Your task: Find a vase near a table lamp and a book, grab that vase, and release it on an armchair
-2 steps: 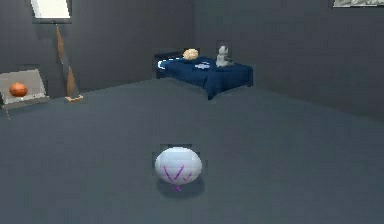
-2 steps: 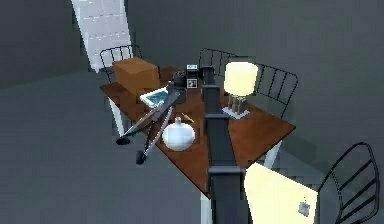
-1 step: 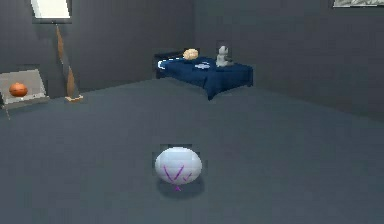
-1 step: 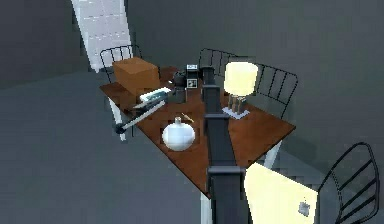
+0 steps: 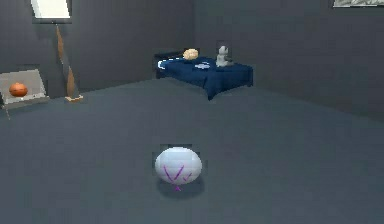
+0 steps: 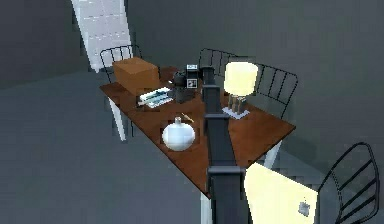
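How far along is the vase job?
Found, it seems: a round white vase stands on the brown wooden table near a cream-shaded table lamp and a flat book. In hand: the dark arm reaches over the table; whether its gripper holds anything cannot be told. Left: lifting the vase, carrying it to an armchair.

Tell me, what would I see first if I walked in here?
Probably the pale lamp on the brown table, with a round white vase near it. Ahead, a white egg-shaped ball sits alone on the dark floor, and a blue bed stands farther back.
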